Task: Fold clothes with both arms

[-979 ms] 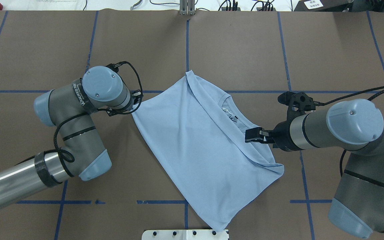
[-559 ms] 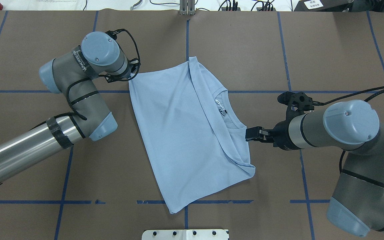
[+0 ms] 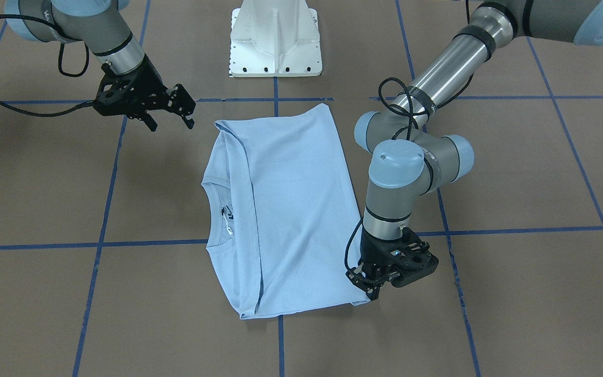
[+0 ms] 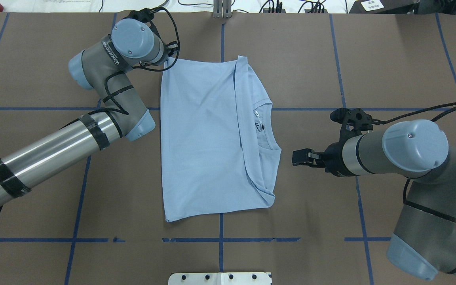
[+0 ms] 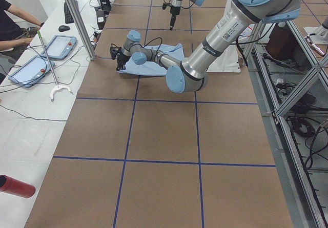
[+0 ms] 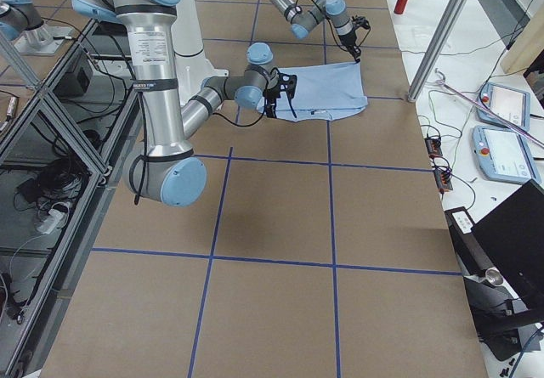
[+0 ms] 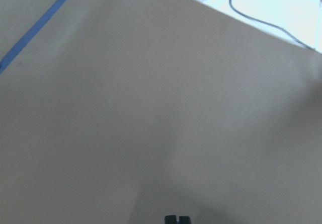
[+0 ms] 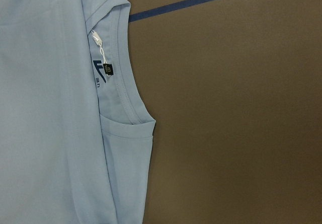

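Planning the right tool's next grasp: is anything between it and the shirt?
Nothing visible does. Only bare table lies between the open right tool and the collar edge of the shirt, in both the overhead and front views.

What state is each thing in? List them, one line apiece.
T-shirt: folded lengthwise, lying flat on the table, neckline toward the robot's right.
left end effector: low at the shirt's far corner on the robot's left, apparently shut on that corner.
right end effector: open, empty, apart from the shirt on its neckline side.
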You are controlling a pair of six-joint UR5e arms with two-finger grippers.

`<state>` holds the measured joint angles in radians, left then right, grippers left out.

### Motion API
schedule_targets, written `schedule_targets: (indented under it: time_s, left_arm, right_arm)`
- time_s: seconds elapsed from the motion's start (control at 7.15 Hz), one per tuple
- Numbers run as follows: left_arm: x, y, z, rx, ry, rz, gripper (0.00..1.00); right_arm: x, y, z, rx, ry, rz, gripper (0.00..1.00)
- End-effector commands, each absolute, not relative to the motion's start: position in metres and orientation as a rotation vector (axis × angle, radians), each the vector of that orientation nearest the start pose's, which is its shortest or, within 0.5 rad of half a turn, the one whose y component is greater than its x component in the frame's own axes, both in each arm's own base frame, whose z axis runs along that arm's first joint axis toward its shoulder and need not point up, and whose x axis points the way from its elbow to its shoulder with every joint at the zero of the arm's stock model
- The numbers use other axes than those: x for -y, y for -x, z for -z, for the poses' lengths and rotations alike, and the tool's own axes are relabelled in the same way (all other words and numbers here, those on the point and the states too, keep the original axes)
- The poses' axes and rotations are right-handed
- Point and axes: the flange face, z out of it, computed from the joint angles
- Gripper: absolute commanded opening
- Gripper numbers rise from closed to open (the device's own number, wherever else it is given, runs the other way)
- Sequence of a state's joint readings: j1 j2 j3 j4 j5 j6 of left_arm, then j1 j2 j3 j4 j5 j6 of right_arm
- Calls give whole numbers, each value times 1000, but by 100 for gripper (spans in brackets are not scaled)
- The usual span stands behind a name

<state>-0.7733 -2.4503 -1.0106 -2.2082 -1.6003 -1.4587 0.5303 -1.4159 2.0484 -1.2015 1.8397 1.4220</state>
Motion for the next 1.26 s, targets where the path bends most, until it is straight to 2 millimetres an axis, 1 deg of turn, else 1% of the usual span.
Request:
schedule_targets:
  time_s: [0.0,0.14,0.28,0.42,0.56,0.7,0.84,0.98,1.12]
  left_arm:
    - [692,-514,-287,-945,-482,581,0]
    - [693,-513,-291,-933,-494,560,35]
    - [700,-502,-295,-896,-537,497,99]
    - [710,-483,-296,-890,-539,500,100]
    - [699,-480,-309,-890,-486,460,100]
    - [674,-469,-311,-912,-415,348,100]
    - [657,-459,-315,-911,-382,327,100]
    - [637,-441,-323,-910,-381,324,100]
    - [614,-421,-323,-923,-387,317,100]
  right_arm:
    - [355,392,-320,1017,-107,-219,100]
    - [356,394,-324,1008,-106,-217,100]
    - [356,395,-326,999,-112,-212,100]
    - [361,402,-321,1001,-131,-217,100]
    - [372,422,-313,1000,-141,-201,100]
    - [380,443,-299,971,-175,-133,100]
    - [386,454,-276,934,-199,-66,100]
    - [394,471,-255,922,-206,-44,100]
    - [391,497,-248,914,-222,21,100]
